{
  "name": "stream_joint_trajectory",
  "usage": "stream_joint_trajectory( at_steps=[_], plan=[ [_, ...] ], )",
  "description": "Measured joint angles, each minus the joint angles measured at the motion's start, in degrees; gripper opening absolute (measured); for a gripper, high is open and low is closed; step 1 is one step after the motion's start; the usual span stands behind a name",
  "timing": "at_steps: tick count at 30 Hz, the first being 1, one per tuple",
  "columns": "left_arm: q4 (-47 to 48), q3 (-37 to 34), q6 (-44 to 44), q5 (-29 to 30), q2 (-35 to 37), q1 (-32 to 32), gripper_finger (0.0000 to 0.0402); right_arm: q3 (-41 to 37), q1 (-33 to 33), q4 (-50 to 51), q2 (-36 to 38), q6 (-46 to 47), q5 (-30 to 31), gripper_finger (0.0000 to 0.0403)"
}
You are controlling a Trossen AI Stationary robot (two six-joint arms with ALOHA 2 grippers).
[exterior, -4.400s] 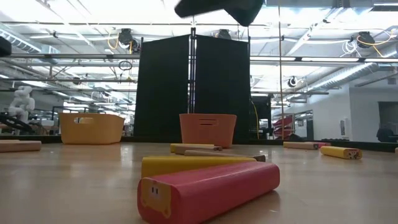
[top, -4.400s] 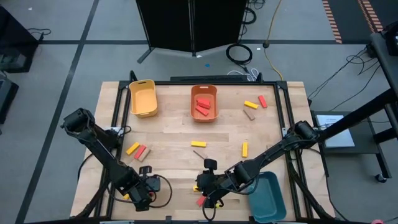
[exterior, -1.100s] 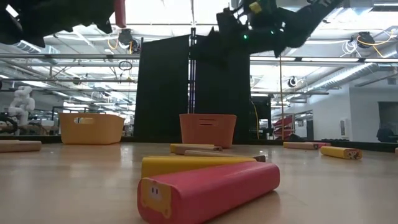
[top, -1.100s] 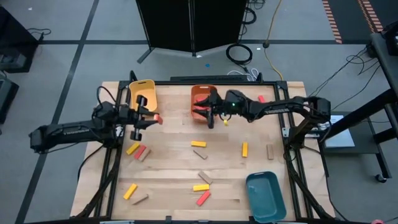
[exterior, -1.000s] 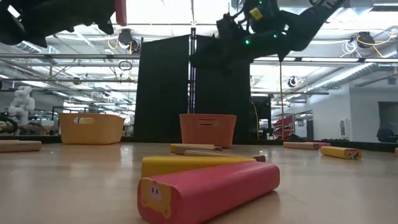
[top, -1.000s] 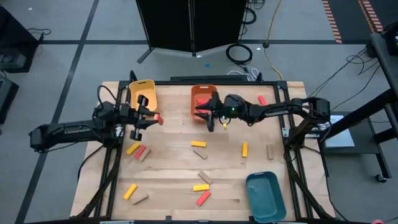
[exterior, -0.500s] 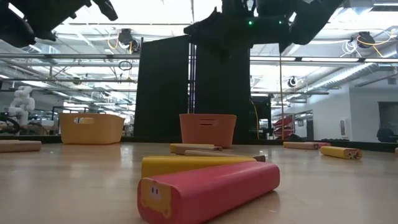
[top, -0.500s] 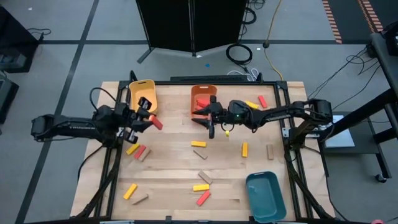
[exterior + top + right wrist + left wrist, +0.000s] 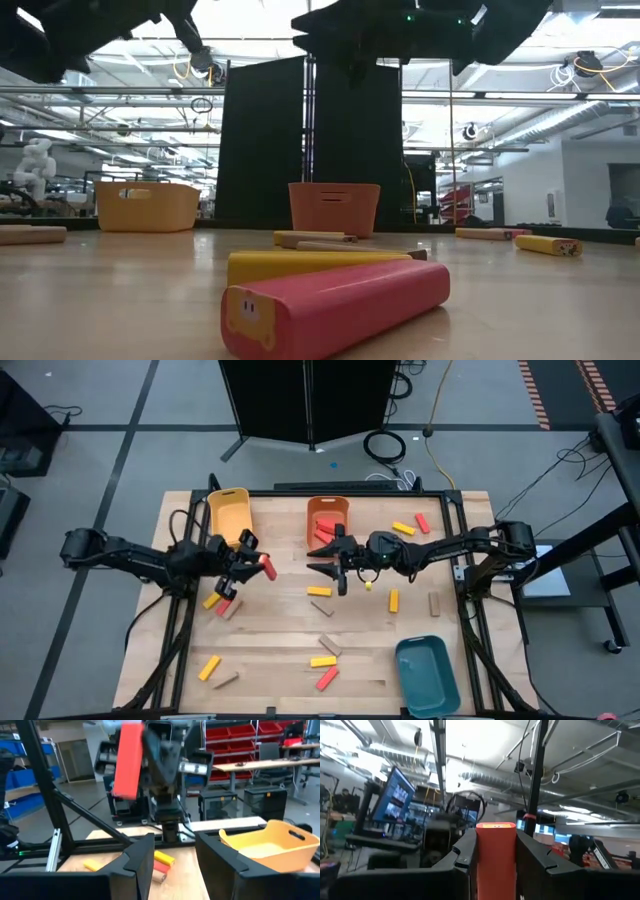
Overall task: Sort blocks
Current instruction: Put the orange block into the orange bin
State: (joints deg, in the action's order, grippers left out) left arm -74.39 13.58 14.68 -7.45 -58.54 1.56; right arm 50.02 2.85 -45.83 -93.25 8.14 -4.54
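Observation:
My left gripper [image 9: 250, 563] hovers over the table's left-middle, shut on a red block [image 9: 268, 568] that also shows in the left wrist view [image 9: 495, 860]. My right gripper [image 9: 322, 565] hangs open and empty just near of the orange bin [image 9: 328, 510], facing the left gripper. Red blocks [image 9: 322, 536] lie in the orange bin. Several red, yellow and tan blocks lie flat on the table, among them a yellow one [image 9: 319, 591] and a red one [image 9: 326, 679]. My left gripper pinches the red block between its two fingers [image 9: 465, 855], on the block's long sides [image 9: 484, 865]. The block stands across the fingers, and its free end [image 9: 495, 826] sticks out past them. The fingers slant upward toward the table's right. The block is lifted clear of the table.
The yellow bin [image 9: 229, 516] stands at the far left and the teal bin [image 9: 428, 675] at the near right. Loose blocks cluster near the left gripper [image 9: 222, 604], at the far right [image 9: 410, 525] and at the near middle [image 9: 335, 305]. Bare wood lies between the clusters.
My left gripper has carried the red block from the table's near left toward the far edge, turning as it went. My right gripper has moved away from the near edge toward the orange bin.

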Motion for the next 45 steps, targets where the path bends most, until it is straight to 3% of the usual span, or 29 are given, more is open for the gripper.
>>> stream_joint_trajectory(
  at_steps=[18, 21, 26, 35, 40, 45],
  plan=[
    [-10.3, 0.1, -6.2, 5.2, -10.9, 2.2, 0.0089, 0.0, 0.9, 1.1, -0.1, -2.1, 0.0, 0.0137],
    [-10.1, 1.3, -7.6, 9.0, -12.0, 2.2, 0.0089, 0.0, 0.9, 0.8, -0.1, -2.4, 0.0, 0.0142],
    [-6.8, 5.3, -8.0, 10.8, -16.3, 1.5, 0.0089, 0.4, 0.9, 0.7, -0.1, -3.0, -0.5, 0.0179],
    [-5.8, 9.5, -9.5, 9.8, -21.0, 0.3, 0.0089, 1.6, 0.6, 2.8, -0.1, -1.3, -6.3, 0.0290],
    [-5.7, 11.8, -11.0, 9.7, -23.3, 0.1, 0.0089, 1.6, 0.2, 2.6, -0.1, -1.3, -4.9, 0.0317],
    [-5.5, 14.5, -11.1, 9.6, -26.3, -0.5, 0.0089, 1.6, -0.6, 2.5, -0.1, -1.4, 2.0, 0.0316]
  ],
)
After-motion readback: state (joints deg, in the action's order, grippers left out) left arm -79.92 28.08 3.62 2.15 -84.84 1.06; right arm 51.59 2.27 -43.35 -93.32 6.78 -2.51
